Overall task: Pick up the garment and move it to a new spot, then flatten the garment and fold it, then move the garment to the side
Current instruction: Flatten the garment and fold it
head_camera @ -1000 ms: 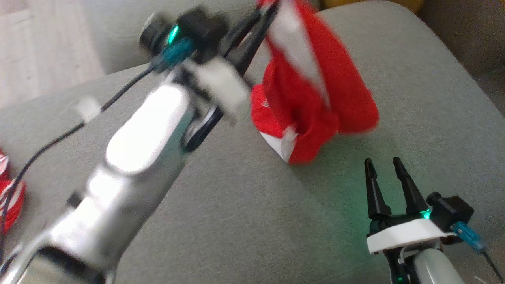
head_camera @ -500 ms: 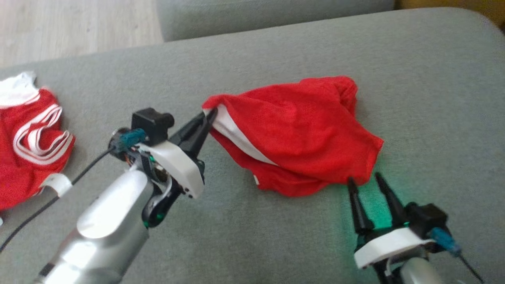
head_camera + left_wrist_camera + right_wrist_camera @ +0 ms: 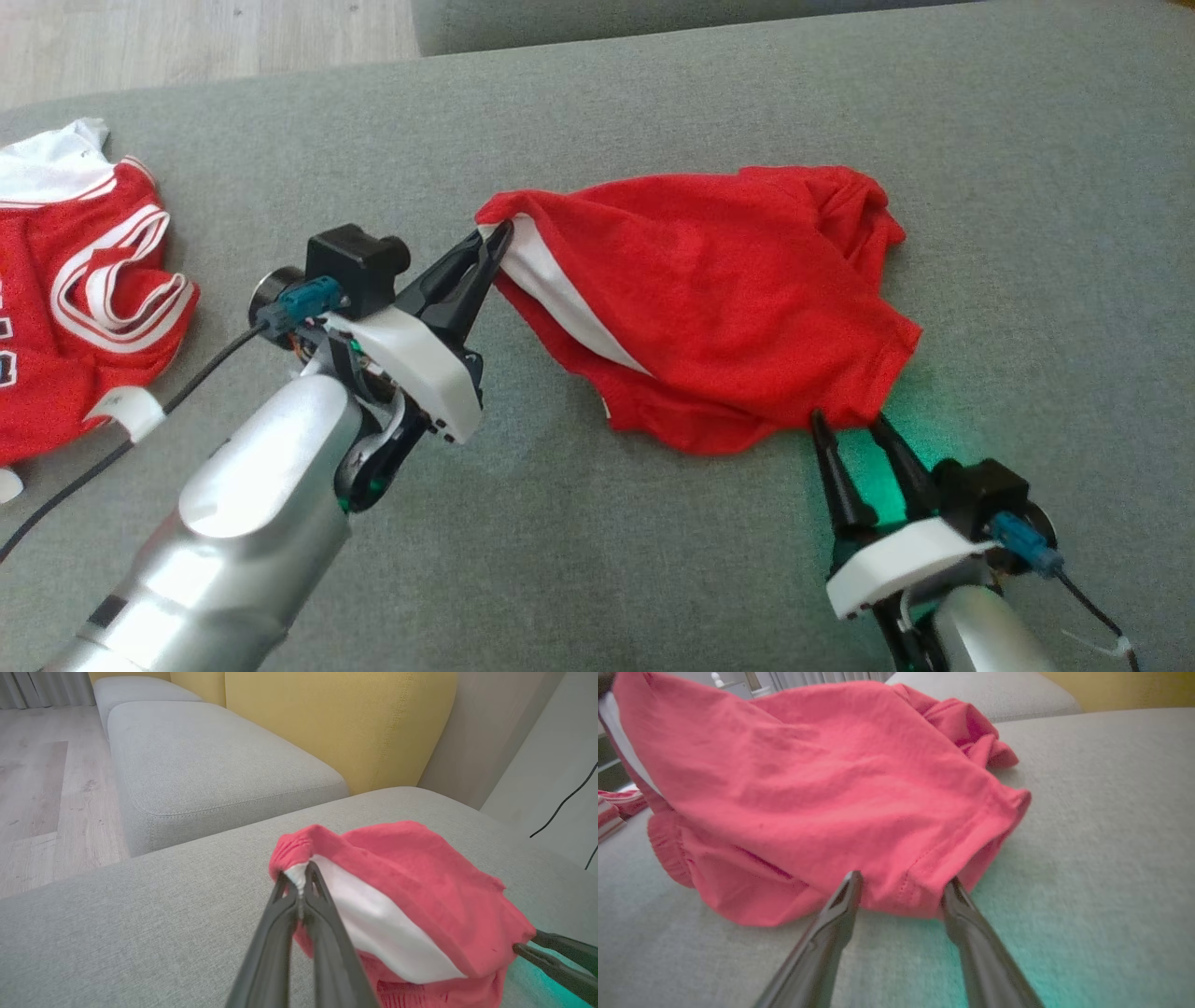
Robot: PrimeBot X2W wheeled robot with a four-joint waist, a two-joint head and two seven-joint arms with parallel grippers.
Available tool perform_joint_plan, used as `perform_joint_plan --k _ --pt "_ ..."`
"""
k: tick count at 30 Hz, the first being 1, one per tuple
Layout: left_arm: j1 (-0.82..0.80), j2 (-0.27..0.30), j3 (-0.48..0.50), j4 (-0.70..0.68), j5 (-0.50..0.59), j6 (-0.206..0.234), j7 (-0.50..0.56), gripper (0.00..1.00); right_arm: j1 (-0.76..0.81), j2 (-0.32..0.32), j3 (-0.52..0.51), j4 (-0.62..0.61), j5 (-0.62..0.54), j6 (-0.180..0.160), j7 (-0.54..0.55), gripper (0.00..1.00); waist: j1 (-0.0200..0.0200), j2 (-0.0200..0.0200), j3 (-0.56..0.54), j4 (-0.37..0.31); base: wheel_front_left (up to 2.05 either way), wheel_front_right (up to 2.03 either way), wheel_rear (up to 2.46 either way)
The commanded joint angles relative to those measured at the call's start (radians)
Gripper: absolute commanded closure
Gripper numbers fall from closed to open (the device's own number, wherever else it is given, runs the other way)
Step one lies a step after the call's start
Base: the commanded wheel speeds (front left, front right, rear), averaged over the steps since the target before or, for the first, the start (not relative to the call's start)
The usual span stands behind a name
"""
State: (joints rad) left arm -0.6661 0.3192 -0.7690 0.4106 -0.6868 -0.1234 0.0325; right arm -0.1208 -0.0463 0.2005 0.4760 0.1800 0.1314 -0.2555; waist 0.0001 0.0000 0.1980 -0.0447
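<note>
Item inspected: the red garment point(image 3: 728, 299). It lies bunched in the middle of the grey cushion point(image 3: 1027, 233), its bulk resting on the fabric surface. Its left end is lifted clear and its far right end is crumpled into folds. A white panel point(image 3: 560, 299) shows along the raised left edge. The garment is not flat, and several layers overlap at the near edge.

Left gripper point(image 3: 499, 238): the fingers are closed tight on a small pinch of the garment's left end, at the very tips, holding that end off the cushion.

Right gripper point(image 3: 901, 882): the fingers stand apart and hold nothing. The tips are low at the near right hem corner, with the stitched hem lying just between them.

Assessment: the flattening step appears to be in hand, and a second hold on the hem is the likely need.

Hazards noted:
- The hem corner is doubled over. If the right fingers close here they may take two layers, and the garment would then not spread open.
- They may equally catch only the edge of the hem, and the fabric could slip out once tension comes on.
- The left hold is shallow, so a firm pull between the arms could strip the fabric from the tips.
- The two holds may not lie on one edge, in which case drawing them apart would twist the cloth.
- A second jersey point(image 3: 84, 289) lies at the far left, near the left arm's cable point(image 3: 56, 495), and a leftward sweep could drag it.
</note>
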Motion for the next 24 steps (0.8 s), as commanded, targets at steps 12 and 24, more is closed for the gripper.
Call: perform_joint_plan --k 12,24 --pt "-0.048 0.093 0.052 -0.073 -0.021 -0.003 -0.053 1.00 -0.046 -0.004 -0.016 -0.235 0.081 -0.001 -0.006 1.00 -0.0001 0.0000 -0.033 -0.070 0.00 0.00 0.00" --pt "0.040 0.208 0.060 -0.438 -0.154 -0.006 0.038 1.00 0.034 -0.067 -0.132 -0.652 0.064 -0.001 -0.006 1.00 -0.0001 0.0000 -0.065 -0.109 0.00 0.00 0.00"
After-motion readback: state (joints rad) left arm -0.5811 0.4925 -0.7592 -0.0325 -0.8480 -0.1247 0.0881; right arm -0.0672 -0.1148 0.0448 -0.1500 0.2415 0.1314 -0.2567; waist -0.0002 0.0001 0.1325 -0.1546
